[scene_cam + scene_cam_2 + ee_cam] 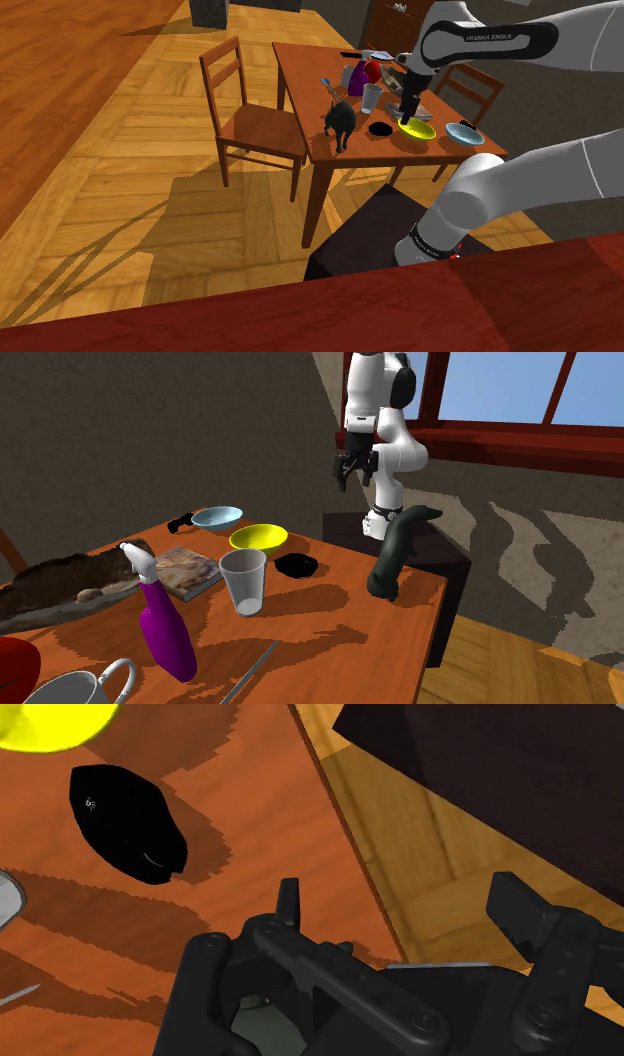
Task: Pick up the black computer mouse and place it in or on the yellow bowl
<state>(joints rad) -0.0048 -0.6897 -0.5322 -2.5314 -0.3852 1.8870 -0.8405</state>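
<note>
Beside the yellow bowl (pixel 258 538) lies an oval, all-black mouse (pixel 296 564).

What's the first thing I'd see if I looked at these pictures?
The big white robot arm stands out first, rising beside the wooden table with its black end effector hanging open above it. Then the bright yellow bowl catches the eye, with the black mouse lying on the table right beside it, not touching. A black animal figure stands near the table's corner.
</note>
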